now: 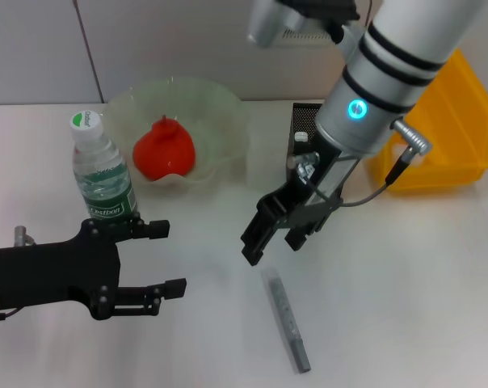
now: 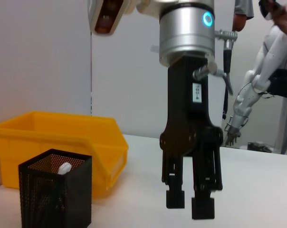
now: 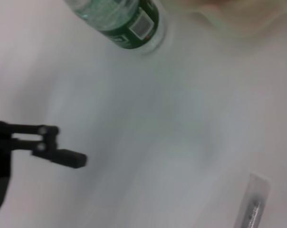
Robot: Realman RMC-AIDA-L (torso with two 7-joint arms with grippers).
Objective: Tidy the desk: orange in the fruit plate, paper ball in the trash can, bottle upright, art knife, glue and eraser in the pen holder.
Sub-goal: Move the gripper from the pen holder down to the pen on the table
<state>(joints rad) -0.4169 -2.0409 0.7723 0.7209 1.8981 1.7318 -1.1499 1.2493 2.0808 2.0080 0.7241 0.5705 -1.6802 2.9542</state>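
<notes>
The art knife (image 1: pixel 287 321) lies flat on the white worktop (image 1: pixel 405 283), near its front edge, untouched. The right gripper (image 1: pixel 272 239) hangs just above and behind the knife's far end, fingers (image 2: pixel 176 197) widely parted and holding nothing. The left gripper (image 1: pixel 159 259) sits low on the robot's left, beside the upright bottle (image 1: pixel 103 174), fingers spread wide and empty.

Assessment of the knife: a slim, stiff, grey bar, judged light, with a smooth casing likely to slip. It lies low on the worktop, so the fingers must close across its narrow width near mid-length; an end grip would probably let it tilt.

The orange (image 1: pixel 164 149) already rests in the fruit plate (image 1: pixel 220 109). The pen holder (image 2: pixel 55 192) stands beside the yellow bin (image 1: pixel 450 129) and already holds 1 white item.
</notes>
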